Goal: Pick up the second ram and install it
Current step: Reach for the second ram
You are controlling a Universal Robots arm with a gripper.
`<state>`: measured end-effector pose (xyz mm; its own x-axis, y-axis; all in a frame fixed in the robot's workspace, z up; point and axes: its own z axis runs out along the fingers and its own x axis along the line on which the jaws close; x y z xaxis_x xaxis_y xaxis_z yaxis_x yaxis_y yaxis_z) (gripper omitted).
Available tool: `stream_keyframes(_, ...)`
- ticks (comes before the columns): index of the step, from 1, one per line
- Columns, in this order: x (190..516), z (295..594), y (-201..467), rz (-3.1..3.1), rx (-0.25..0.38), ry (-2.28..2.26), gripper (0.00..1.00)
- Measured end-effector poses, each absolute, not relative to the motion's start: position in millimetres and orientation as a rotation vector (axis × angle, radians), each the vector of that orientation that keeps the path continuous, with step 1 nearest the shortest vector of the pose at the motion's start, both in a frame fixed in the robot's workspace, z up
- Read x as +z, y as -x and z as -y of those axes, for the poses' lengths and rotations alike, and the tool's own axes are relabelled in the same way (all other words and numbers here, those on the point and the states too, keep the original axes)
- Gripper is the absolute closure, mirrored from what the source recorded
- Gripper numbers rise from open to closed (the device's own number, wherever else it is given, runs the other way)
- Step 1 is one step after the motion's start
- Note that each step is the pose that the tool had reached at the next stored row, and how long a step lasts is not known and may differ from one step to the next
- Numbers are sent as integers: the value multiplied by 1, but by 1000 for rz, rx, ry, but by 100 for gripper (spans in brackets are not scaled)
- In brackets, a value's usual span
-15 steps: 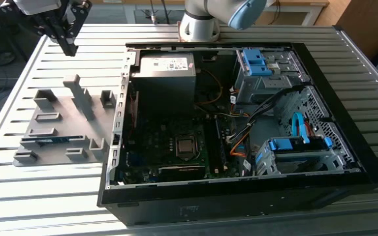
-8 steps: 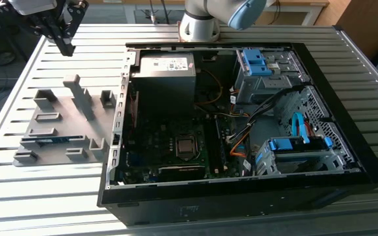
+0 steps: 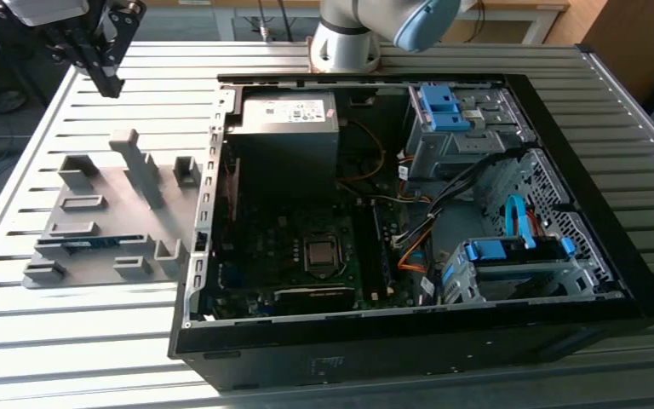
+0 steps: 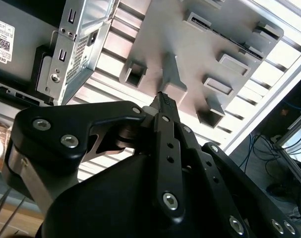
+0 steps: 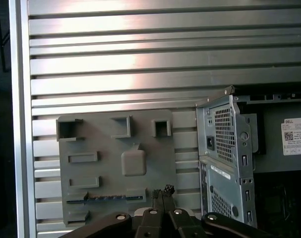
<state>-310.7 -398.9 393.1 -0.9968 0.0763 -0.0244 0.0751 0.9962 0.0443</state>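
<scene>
The second ram [image 3: 91, 242] is a thin blue-green stick standing on edge in a slot of the grey tray [image 3: 134, 200], near the tray's front at the exterior view's left. The first wrist view looks down on the ram [image 5: 106, 198] in its long slot. My gripper [image 3: 109, 85] hangs high over the tray, well apart from the stick. In both wrist views its black fingers [image 5: 162, 192] press together with nothing between them, and the gripper [image 4: 163, 98] points toward the tray [image 4: 205, 34].
An open black computer case [image 3: 599, 256] fills the middle and right of the slatted metal table [image 3: 168, 94], its metal side wall [image 3: 204, 213] close beside the tray. Inside are the motherboard [image 3: 293, 256], a power supply [image 3: 287, 115] and blue drive brackets [image 3: 441, 106].
</scene>
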Motion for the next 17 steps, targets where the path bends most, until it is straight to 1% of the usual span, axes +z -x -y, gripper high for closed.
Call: stream_keyframes(17, 393, 399, 322, -3113, 68, -118, 89)
